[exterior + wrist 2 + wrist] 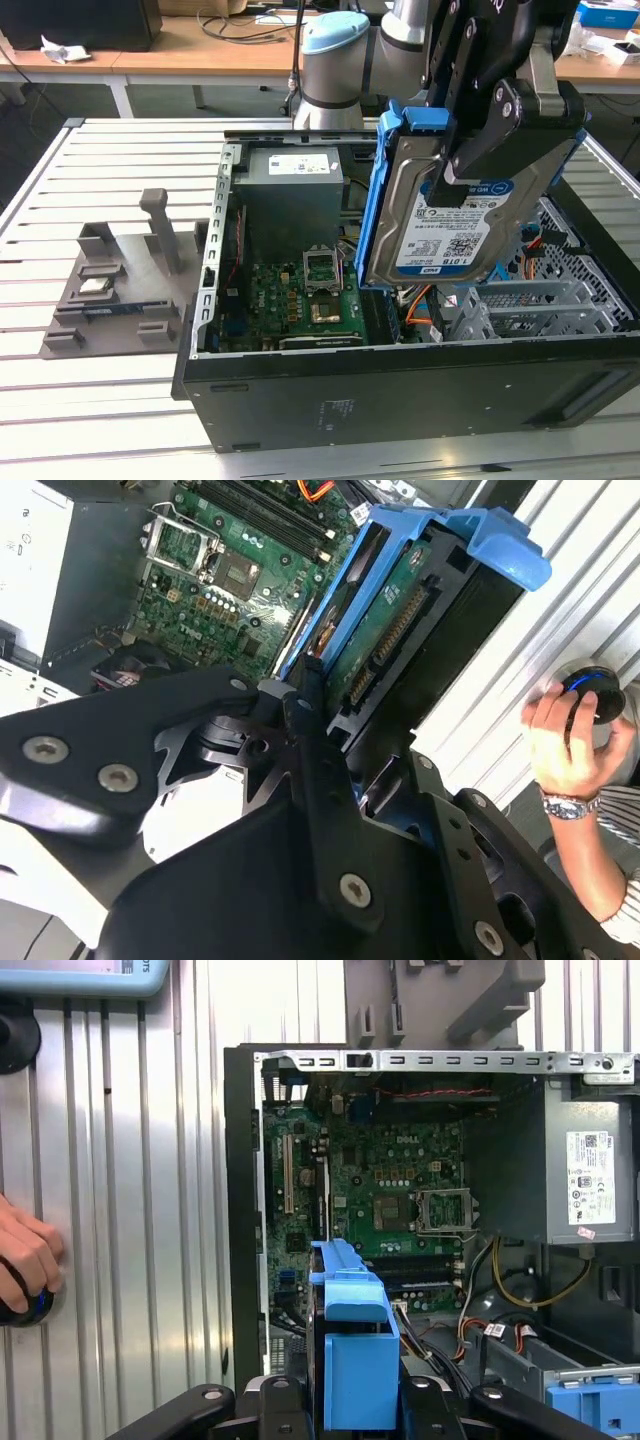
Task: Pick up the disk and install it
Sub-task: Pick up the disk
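ROBOT ARM LIFTS DRIVE OVER OPEN COMPUTER: The gripper point(455, 180) of 1 robot arm holds the disk point(440, 235) over an open computer case point(400, 400), its 2 black fingers clamped on the drive's flat faces. The disk hangs nearly upright and slightly tilted. Its blue-and-white label faces the exterior camera, and its blue bracket point(375, 210) frames the edges. It sits above the metal drive cage point(520, 310), to the exterior view's right of the grey power supply point(295, 185). Below lies the green motherboard point(300, 305) with its processor socket point(325, 268). On the slatted white table point(60, 190), at the exterior view's left, a grey fixture point(120, 250) carries a small square chip point(95, 285). In the second wrist view, a person's hand point(560, 740), wristwatch point(568, 805) showing, rests on a round black-and-blue knob point(590, 695) beside the case.
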